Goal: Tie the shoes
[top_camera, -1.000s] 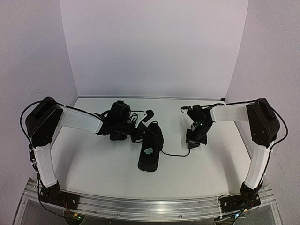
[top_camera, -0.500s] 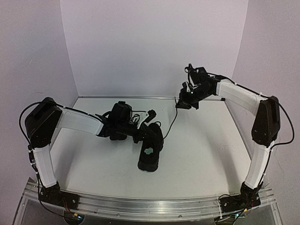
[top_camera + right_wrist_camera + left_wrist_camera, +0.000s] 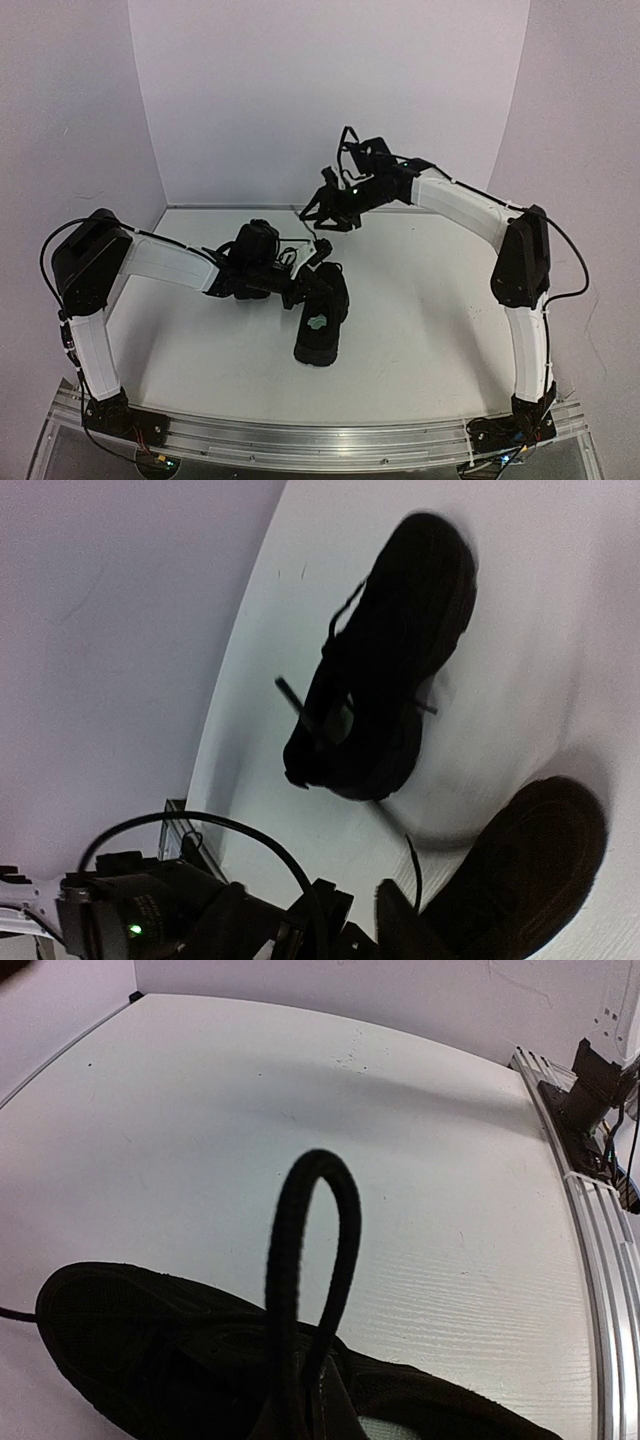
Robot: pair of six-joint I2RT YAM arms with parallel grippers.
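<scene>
The left gripper [image 3: 298, 288] pinches a lace loop [image 3: 284, 1260] above the shoe [image 3: 316, 347] (pale patch [image 3: 318, 322] inside); the right gripper [image 3: 325, 208] hangs aloft, its opening unclear.

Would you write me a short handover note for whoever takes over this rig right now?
Left gripper: shut, apparently pinching a lace loop upright over the shoe with the pale patch.
Right gripper: raised high near the back wall; I cannot tell whether it is open, or whether it holds anything.
Shoes: both close together on the table.
Done: one loop formed; no finished bow visible.
Left: probably knot this shoe, then tie the other.
</scene>
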